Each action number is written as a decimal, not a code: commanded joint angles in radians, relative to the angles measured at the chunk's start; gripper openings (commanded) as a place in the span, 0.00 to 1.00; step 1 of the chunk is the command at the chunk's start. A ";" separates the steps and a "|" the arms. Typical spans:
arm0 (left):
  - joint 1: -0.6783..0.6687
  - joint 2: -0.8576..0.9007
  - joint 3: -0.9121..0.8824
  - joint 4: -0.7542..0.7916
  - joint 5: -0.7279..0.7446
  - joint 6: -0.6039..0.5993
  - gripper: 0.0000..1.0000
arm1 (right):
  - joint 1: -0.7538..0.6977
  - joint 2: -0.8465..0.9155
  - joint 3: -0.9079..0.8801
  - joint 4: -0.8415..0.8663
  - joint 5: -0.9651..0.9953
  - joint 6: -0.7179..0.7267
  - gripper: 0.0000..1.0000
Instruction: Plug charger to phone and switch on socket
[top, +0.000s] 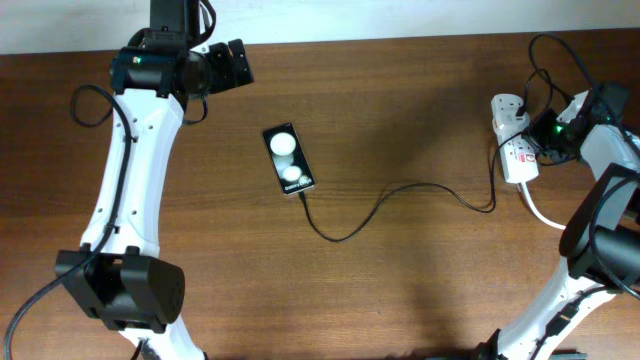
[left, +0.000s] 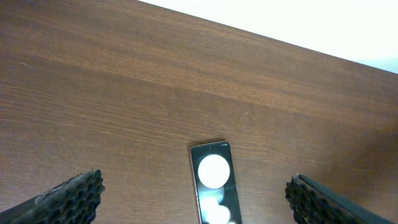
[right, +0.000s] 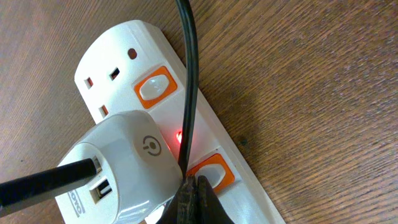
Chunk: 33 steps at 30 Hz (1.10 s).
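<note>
The black phone lies face up at the table's middle left, two white glares on its screen; it also shows in the left wrist view. The thin black charger cable runs from the phone's lower end to the white plug adapter, seated in the white socket strip at the far right. A small red light glows on the strip. My right gripper is shut, its tips on the orange-framed switch. My left gripper is open, above the table, beyond the phone's far end and to its left.
A second orange-framed switch and a free outlet sit on the strip's far end. The strip's thick white cord trails toward the right front. The black charger cable crosses over the strip. The table's far edge is behind the left gripper.
</note>
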 joint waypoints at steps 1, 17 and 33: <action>0.006 -0.014 0.007 -0.002 -0.014 0.005 0.99 | 0.038 0.046 -0.049 -0.047 -0.069 0.000 0.04; 0.006 -0.014 0.007 -0.002 -0.014 0.004 0.99 | -0.005 -0.899 -0.049 -0.251 -0.157 -0.332 0.04; 0.006 -0.014 0.007 -0.002 -0.014 0.004 0.99 | 0.161 -1.073 -0.050 -0.642 -0.158 -0.388 0.99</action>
